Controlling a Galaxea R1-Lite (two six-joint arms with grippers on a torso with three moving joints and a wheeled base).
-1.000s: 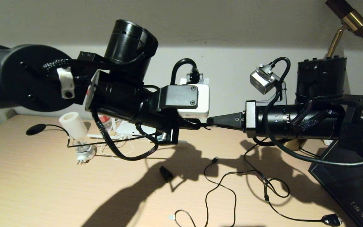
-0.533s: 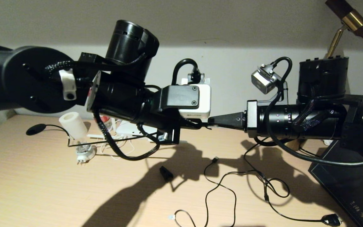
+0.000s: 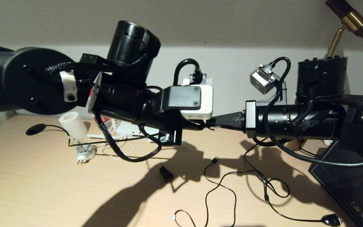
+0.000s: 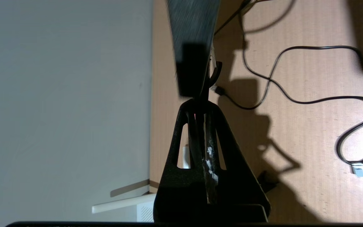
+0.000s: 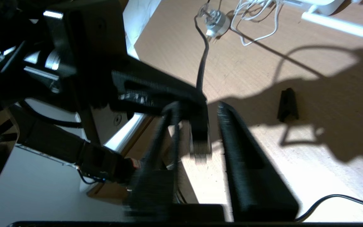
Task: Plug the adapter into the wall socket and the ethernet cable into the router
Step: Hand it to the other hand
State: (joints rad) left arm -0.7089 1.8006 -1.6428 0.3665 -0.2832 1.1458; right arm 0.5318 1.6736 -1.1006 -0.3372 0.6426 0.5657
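Note:
Both arms meet in mid-air above the table. My left gripper is shut on the black ethernet cable just behind its tip. The cable's connector sticks out between the fingers of my right gripper, which stands open around it without touching. The white router lies at the back, partly behind my left arm, and one of its antennas shows in the right wrist view. The adapter and the wall socket are hidden; only loose white cord shows.
A round white travel plug with a clear dome and a white cylinder sit at the left. A small black piece, a thin black cable and a black mains plug lie in front. A dark box stands right.
My left arm has edged slightly to the right with the cable, closer to the right gripper. The right arm has stayed almost in place.

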